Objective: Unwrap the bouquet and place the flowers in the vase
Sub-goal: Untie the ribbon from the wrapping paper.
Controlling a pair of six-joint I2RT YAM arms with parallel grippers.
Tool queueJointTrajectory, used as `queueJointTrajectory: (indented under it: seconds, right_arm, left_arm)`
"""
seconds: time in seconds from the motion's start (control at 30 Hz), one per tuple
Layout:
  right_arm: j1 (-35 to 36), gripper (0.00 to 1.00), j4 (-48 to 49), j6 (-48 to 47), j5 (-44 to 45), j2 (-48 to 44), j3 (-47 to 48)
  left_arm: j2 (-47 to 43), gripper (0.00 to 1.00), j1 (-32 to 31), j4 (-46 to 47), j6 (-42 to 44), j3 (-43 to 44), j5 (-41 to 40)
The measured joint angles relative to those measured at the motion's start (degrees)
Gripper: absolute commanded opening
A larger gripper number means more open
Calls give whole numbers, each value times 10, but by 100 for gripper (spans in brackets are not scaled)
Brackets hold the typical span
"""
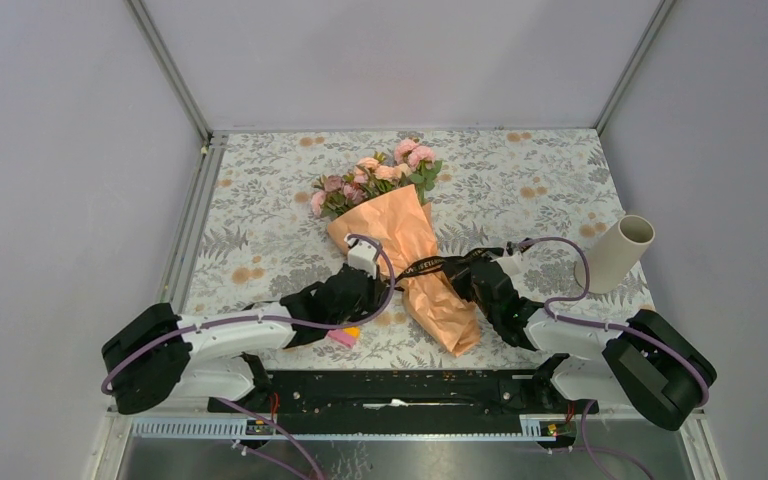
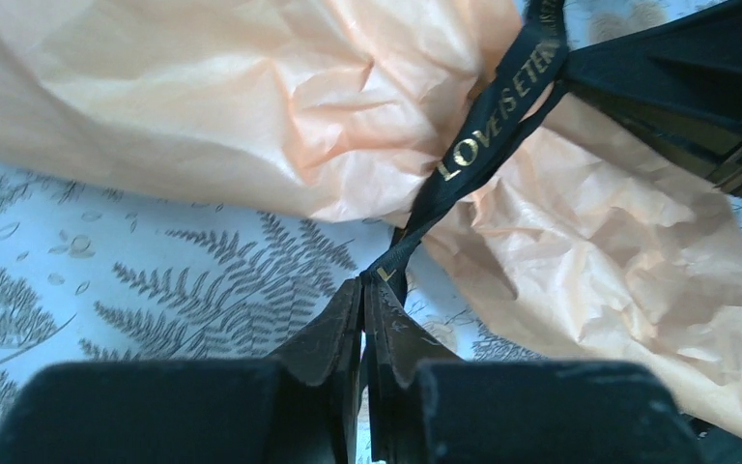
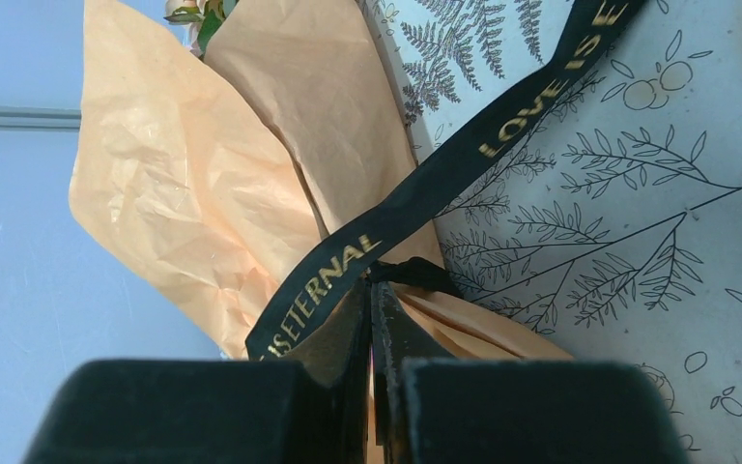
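Over floral tablecloth [image 1: 260, 200], low-stretched left hand [image 2: 363, 290] and right hand [image 3: 372, 295] apparently pinch ribbon [image 2: 488, 126].

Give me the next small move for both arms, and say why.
Probably draw the two apart: the left end effector leftward, the right end effector rightward. Each is shut on an end of the black ribbon tied around the bouquet, so pulling should loosen the tie.

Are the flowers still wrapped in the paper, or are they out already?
Still wrapped: orange paper covers the stems of the flowers, and the black ribbon lies across it.
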Motion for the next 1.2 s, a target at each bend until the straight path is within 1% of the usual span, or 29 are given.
queueJointTrajectory:
  seconds: [0.07,0.33,0.4,0.53,0.63,0.73,0.87,1.0,1.2]
  right_arm:
    - [0,0,0,0,0,0,0]
    - [0,0,0,0,0,5,0]
    - [0,0,0,0,0,5,0]
    - [0,0,0,0,0,5,0]
    - [0,0,0,0,0,5,0]
    - [0,0,0,0,0,5,0]
    - [0,0,0,0,0,5,0]
    - [0,0,1,0,0,5,0]
    - [0,0,3,1,-1,8,0]
  left_arm:
    - [-9,10,0,-14,-13,-7,-12]
    - [-45,11,0,-65,-80,-25,-57]
    - [-44,12,0,-96,-104,-23,-78]
    - [-42,17,0,-168,-153,-18,-114]
    - [-42,24,0,-189,-165,-18,-120]
    - [-51,35,1,-168,-141,-21,-103]
    - [-82,48,1,-98,-73,-26,-40]
    - [-73,50,1,-55,-10,-10,16]
    - [12,49,0,-42,46,52,49]
